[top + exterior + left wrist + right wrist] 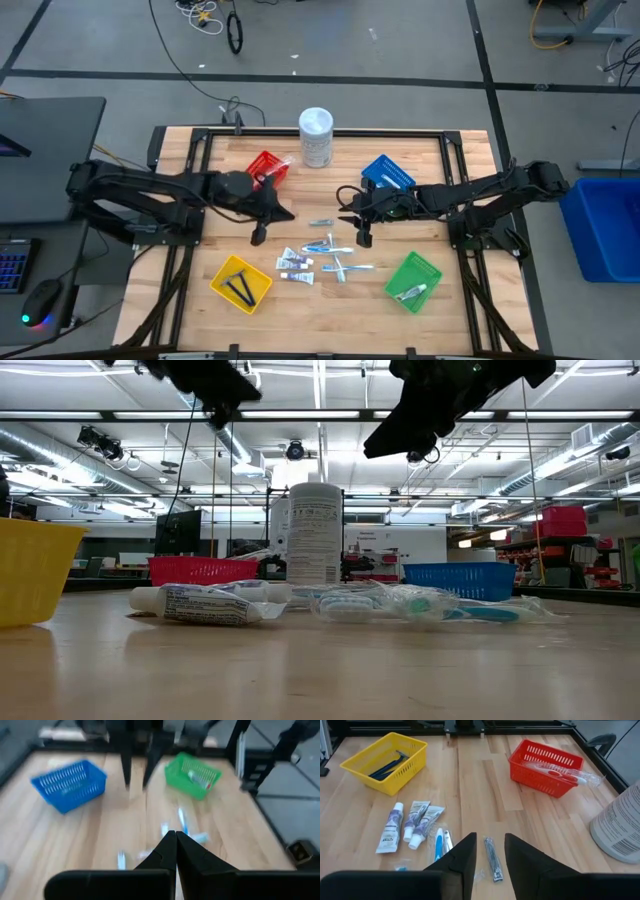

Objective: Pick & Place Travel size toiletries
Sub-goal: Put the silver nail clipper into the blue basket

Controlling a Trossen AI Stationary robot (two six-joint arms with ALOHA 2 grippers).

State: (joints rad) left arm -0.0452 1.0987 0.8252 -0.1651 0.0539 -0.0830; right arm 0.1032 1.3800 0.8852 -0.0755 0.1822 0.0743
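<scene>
Wooden tabletop [180, 300] carries four baskets around a loose cluster of toiletries [315, 258] near its middle. Right gripper [490, 851] hangs with jaws parted, angled down toward a slim nail clipper [491, 858], which sits just on the white-container [316, 137] side of the cluster; its long axis runs between the two fingers, in line with the gripper's reach. Left gripper [176, 851] hovers just beside the red basket [267, 168], jaws pressed together and empty, farther from the clipper. The right wrist view resolves the clipper best; the high view shows which arm is nearer.
</scene>
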